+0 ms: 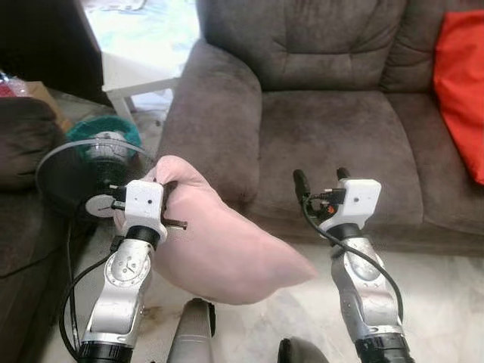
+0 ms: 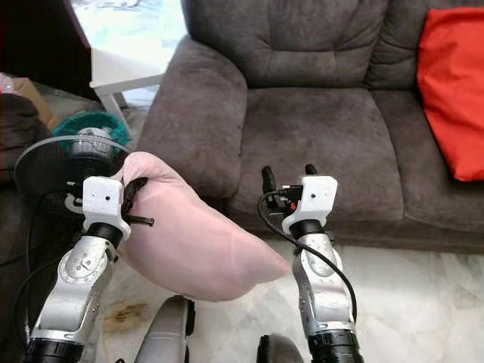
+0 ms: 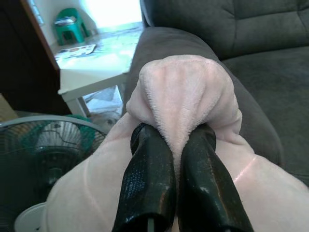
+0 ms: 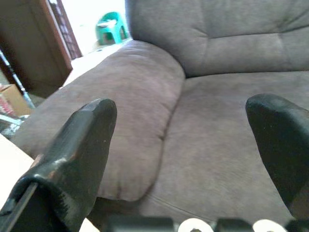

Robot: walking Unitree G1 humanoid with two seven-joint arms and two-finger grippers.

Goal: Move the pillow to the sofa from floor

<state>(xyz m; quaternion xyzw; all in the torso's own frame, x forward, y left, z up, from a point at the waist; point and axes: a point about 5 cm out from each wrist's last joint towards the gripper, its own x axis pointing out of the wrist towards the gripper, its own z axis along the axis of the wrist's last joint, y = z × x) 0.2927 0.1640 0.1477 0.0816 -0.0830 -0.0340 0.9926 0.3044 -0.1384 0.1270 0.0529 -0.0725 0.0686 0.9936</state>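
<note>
A pale pink pillow (image 1: 219,242) hangs in the air in front of the grey sofa (image 1: 340,136), its held top above the level of the seat. My left gripper (image 1: 168,187) is shut on the pillow's upper corner; in the left wrist view both black fingers (image 3: 145,179) pinch a bunched fold of the pink fabric (image 3: 186,96). My right gripper (image 1: 322,178) is open, held up just before the sofa's front edge, to the right of the pillow and apart from it. Its two fingers (image 4: 82,145) frame the sofa's left armrest (image 4: 116,106) and seat.
An orange-red cushion (image 1: 463,83) leans at the sofa's right end. A standing fan (image 1: 91,170) is on the floor at my left, beside a dark seat (image 1: 23,151). A white low table (image 1: 136,53) stands behind the armrest. Pale tiled floor (image 1: 446,302) lies before the sofa.
</note>
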